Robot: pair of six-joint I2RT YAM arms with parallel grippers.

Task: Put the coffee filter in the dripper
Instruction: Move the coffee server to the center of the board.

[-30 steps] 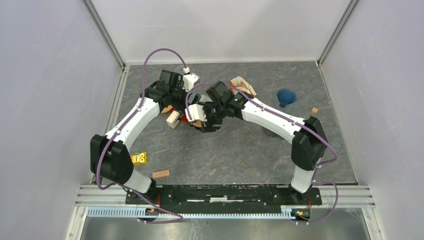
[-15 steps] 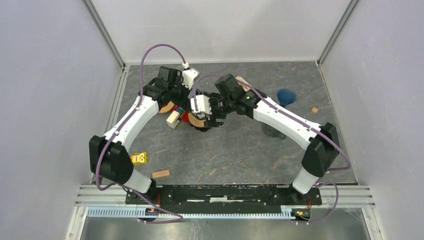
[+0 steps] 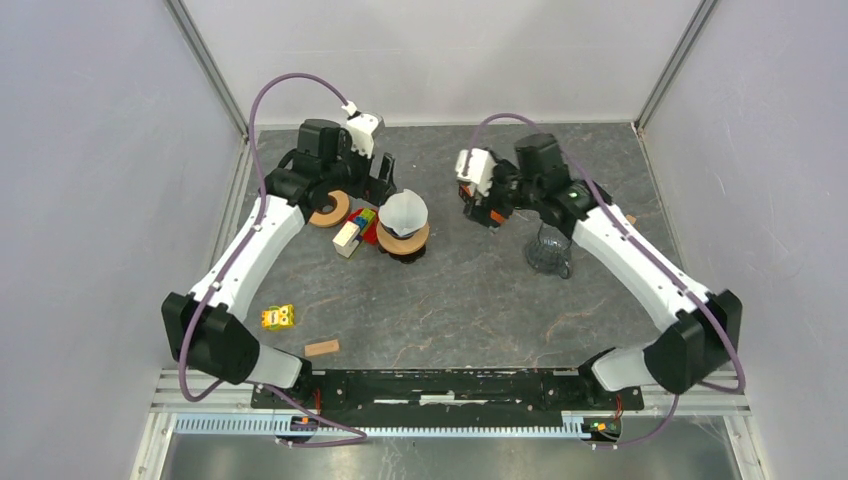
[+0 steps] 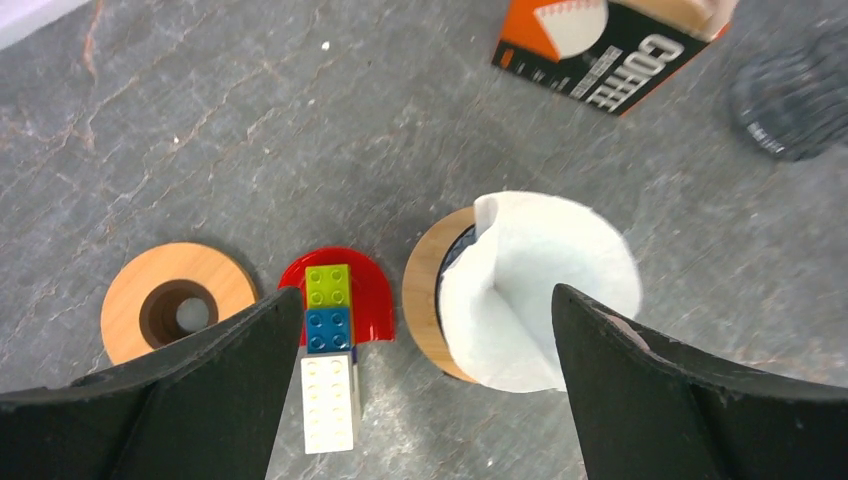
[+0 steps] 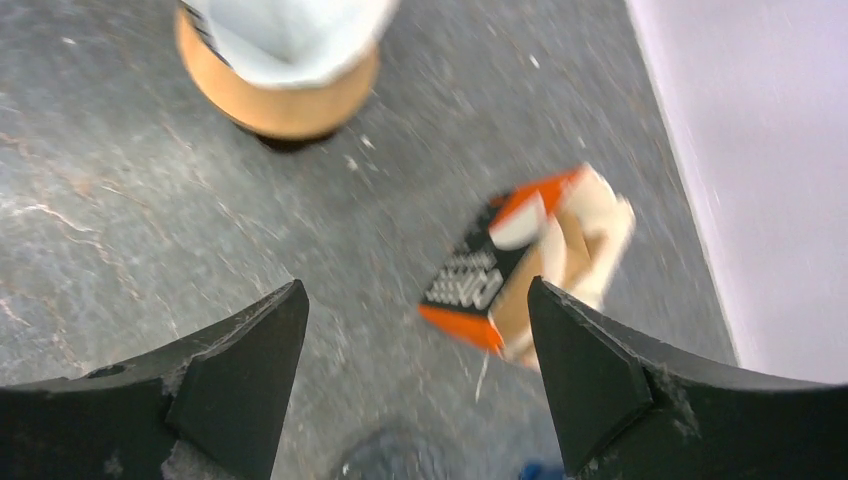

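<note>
**A:** From above, where is the coffee filter (image 3: 405,208)?

**B:** It sits in the dripper (image 3: 404,240) on the counter (image 3: 480,300), so nothing needs to hold it.

**A:** And the left wrist view?

**B:** The left fingers (image 4: 200,390) are spread wide and empty, above it.

**A:** The right wrist?

**B:** The right fingers (image 5: 240,370) are also wide and empty, over the filter box (image 5: 500,270).

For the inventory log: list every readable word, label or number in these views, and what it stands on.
"COFFE…": white capitals on the orange-and-black box, left wrist view; last letters unclear.
Smaller line beside it: too small to read.
Same box, right wrist view: print blurred.
Nothing else legible.
</note>
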